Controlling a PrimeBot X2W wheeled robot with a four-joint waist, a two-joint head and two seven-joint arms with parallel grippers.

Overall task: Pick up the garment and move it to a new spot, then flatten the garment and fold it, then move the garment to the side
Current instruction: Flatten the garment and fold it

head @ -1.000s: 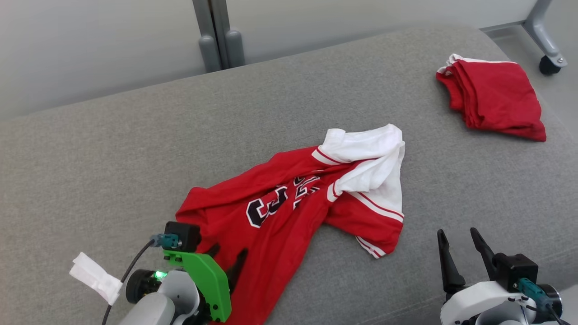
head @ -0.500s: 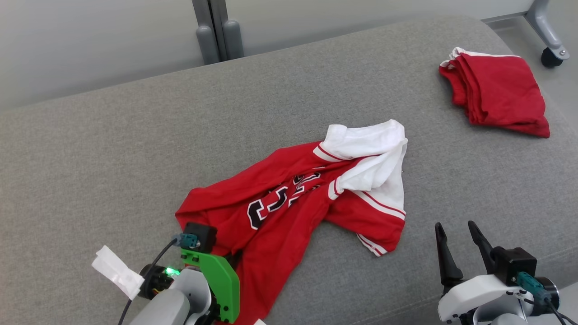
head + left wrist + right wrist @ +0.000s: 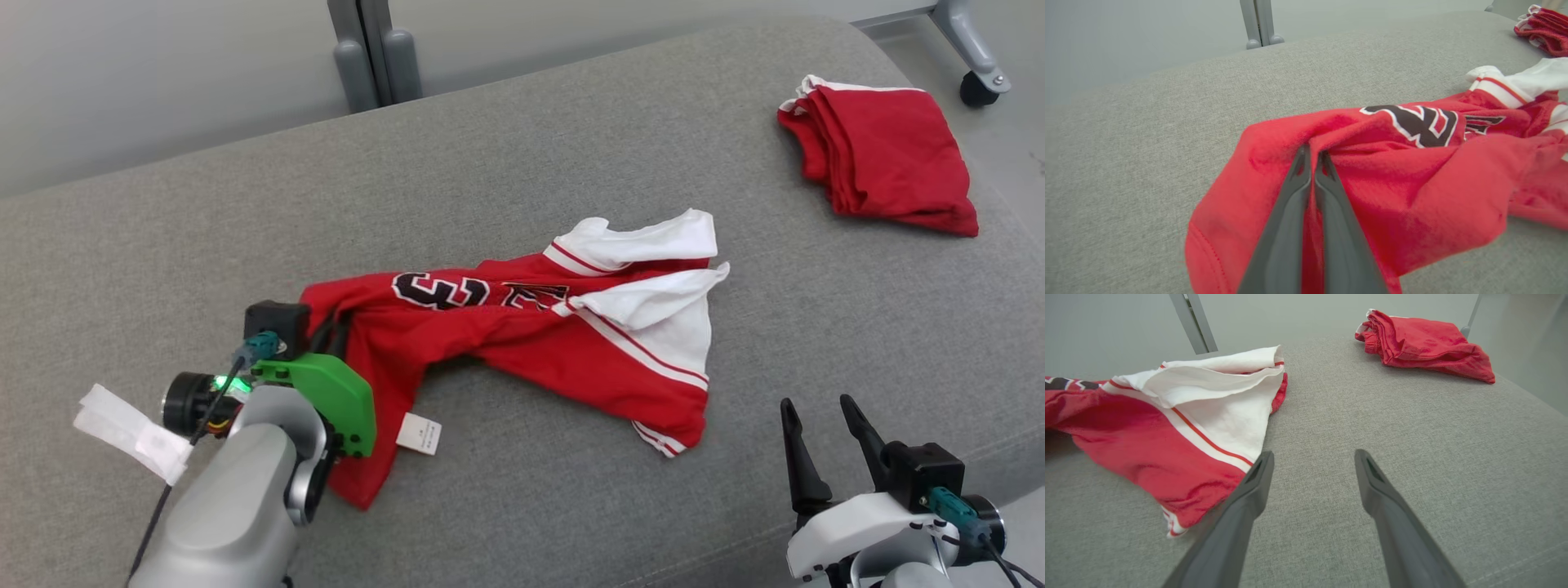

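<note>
Red jersey (image 3: pixel 522 327) lies crumpled mid-cushion (image 3: pixel 571 122), towards the front edge. The left end effector (image 3: pixel 1312 155) is clenched on a fold at the jersey's left end; the right end effector (image 3: pixel 814 402) is released near the front right corner. A high, steady lift should keep the trailing cloth from dragging.

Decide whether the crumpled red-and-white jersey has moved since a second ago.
Yes. The left gripper has dragged one end of the jersey leftward, away from the folded red garment.
</note>
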